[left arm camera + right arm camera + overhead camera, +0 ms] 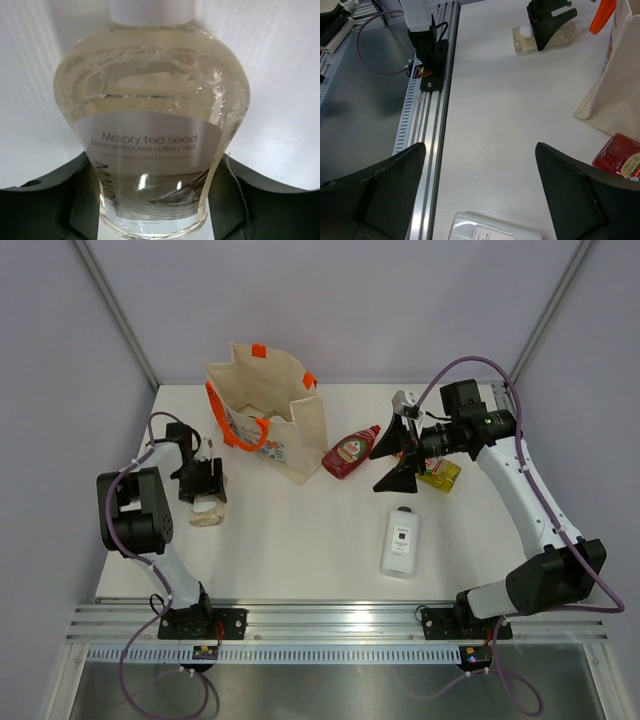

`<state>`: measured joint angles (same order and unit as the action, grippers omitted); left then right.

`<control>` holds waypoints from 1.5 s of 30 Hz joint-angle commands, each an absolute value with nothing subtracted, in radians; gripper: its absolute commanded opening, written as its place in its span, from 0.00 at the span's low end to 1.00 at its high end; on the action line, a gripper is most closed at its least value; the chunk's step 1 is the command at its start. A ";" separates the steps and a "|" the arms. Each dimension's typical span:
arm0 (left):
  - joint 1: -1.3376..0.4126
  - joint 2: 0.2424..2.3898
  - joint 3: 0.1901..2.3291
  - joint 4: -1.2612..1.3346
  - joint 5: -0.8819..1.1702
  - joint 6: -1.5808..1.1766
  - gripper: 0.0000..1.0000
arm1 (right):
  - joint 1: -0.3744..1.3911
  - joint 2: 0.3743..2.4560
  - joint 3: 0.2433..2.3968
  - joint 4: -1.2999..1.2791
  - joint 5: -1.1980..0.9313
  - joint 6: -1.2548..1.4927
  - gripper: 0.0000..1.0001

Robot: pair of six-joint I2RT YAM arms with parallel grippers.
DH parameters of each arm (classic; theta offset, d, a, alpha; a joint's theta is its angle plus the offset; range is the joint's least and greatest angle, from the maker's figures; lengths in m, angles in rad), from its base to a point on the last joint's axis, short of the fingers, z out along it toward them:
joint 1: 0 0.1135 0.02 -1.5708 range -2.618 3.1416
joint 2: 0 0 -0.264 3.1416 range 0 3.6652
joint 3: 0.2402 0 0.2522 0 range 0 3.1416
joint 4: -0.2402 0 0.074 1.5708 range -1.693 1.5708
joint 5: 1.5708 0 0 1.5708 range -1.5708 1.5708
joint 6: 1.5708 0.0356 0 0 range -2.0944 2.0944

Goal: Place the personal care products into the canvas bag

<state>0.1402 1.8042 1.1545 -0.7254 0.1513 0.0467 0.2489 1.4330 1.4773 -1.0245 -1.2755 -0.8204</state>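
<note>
The clear pale-yellow bottle (208,512) lies on its side at the left of the white worktop (300,540). Its long axis runs far to near, with the white cap toward the far edge. The left tool (203,485) is clamped on it, its dark fingers (50,210) against both sides of the lower body. The canvas bag (270,405) stands upright and open further back; what it holds cannot be made out. The red bottle (350,452) lies just beside the bag's right corner, cap pointing away to the far right. The right tool (374,472) hovers near it, spread wide and holding nothing, with the yellow bottle (442,476) partly hidden under that arm. The flat white bottle (401,541) lies nearer, lengthwise far to near. Pale grey walls enclose the worktop, and an aluminium rail (330,625) runs along its near edge.
</note>
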 commanded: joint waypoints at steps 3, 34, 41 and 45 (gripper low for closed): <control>0.192 1.733 1.060 -0.643 0.598 -0.064 0.00 | 0.244 1.370 1.454 -0.974 -1.299 -0.746 0.99; 0.298 1.002 0.664 0.244 1.018 -1.084 0.00 | 0.244 1.397 1.439 -0.842 -1.221 -0.566 0.99; 0.166 1.107 1.022 0.224 0.755 -1.207 0.00 | 0.244 1.428 1.471 -0.830 -1.203 -0.543 0.99; 0.078 1.311 1.247 0.166 0.582 -1.148 0.00 | 0.245 1.417 1.463 -0.795 -1.184 -0.505 0.99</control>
